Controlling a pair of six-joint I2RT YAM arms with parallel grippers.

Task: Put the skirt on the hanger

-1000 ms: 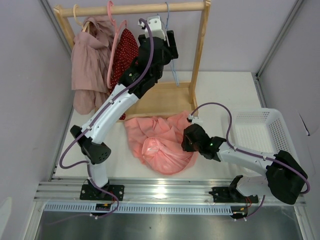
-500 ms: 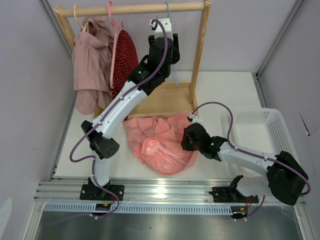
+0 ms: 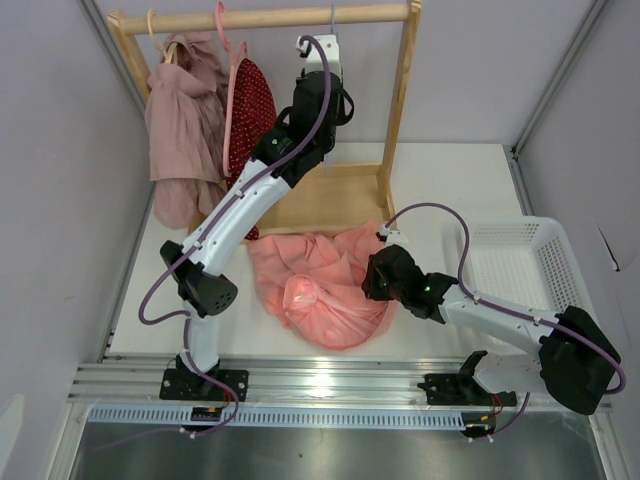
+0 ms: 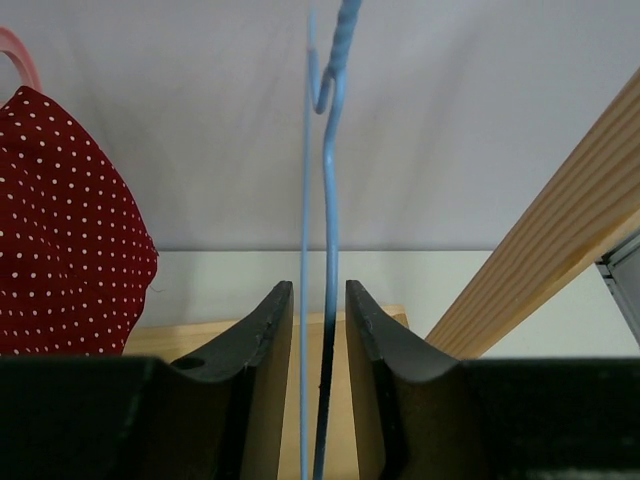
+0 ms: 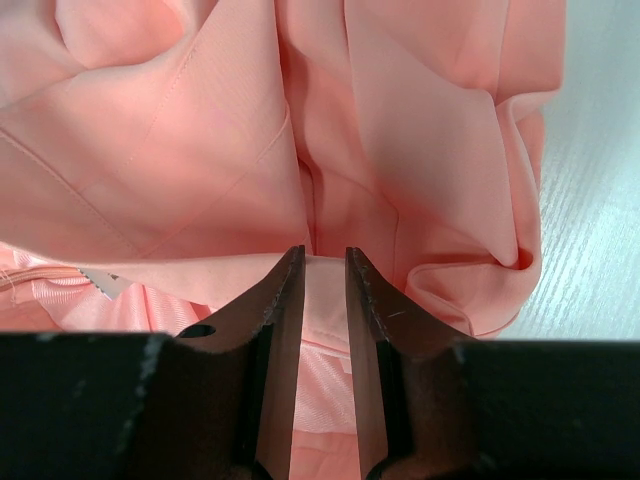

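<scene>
Light-blue hanger [image 4: 307, 200] — inside left end effector [image 4: 318, 290]

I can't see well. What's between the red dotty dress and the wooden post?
The light-blue hanger hangs there, its wires running through the left claw, seen in the left wrist view.

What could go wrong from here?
1. The left gripper straddles the two thin wires of the hanger with gaps showing; closing could catch one only, or let it twist.
2. The red dotted garment and the rack post flank the hanger; pulling it off might snag either.
3. The right gripper is part open at the bunched skirt; lifted, it may hang tangled.
</scene>
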